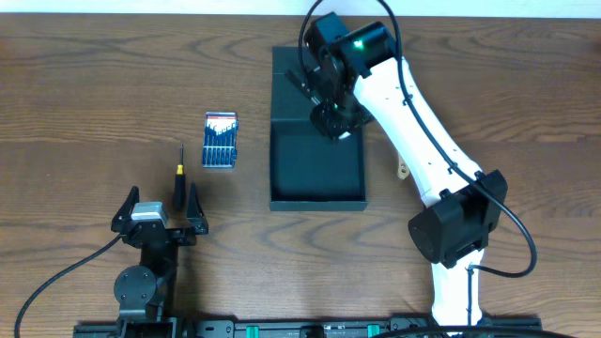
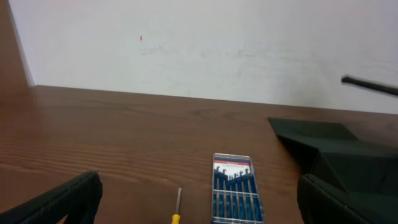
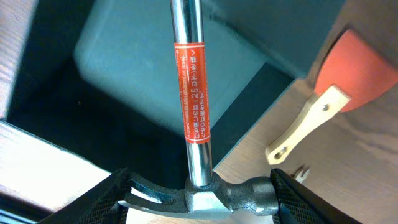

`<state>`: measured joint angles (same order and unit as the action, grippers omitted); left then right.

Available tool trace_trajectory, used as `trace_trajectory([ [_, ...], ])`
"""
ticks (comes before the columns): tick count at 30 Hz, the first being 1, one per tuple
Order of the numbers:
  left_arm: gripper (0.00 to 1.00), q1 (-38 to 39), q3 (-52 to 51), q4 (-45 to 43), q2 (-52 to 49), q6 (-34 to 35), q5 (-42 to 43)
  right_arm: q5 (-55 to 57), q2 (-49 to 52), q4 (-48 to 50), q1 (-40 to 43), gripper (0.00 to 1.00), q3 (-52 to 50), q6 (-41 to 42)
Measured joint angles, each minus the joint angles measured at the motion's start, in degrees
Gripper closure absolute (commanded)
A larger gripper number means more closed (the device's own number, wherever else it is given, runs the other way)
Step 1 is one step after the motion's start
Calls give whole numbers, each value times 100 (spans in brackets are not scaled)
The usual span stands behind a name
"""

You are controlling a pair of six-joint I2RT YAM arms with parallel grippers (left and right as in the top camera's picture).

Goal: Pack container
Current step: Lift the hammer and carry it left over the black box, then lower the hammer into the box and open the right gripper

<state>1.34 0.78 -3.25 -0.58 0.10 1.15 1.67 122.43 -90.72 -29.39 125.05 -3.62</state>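
My right gripper [image 3: 202,200] clamps a chrome steel hammer [image 3: 191,62] over the dark teal cardboard container [image 1: 305,183], shown best by my right wrist camera; my left gripper [image 1: 160,204] gapes wide.

White arm links [image 1: 413,122], black joints [image 1: 457,225], black cables [image 1: 61,272].

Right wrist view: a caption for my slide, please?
Right gripper holds a hammer by its head over the container.

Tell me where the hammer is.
In the right wrist view the hammer is gripped by its head in the right pincer, its chrome shaft reaching over the open container, left of an orange wooden-handled tool.
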Motion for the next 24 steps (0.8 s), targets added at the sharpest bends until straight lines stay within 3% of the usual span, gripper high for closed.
trace_trajectory([
  [8, 1, 0, 0, 0, 0, 0, -2, -107, 0, 37, -2, 46, -542, -2],
  [24, 1, 0, 0, 0, 0, 2, 0, -216, 0, -321, -426, 47, -562, -223],
])
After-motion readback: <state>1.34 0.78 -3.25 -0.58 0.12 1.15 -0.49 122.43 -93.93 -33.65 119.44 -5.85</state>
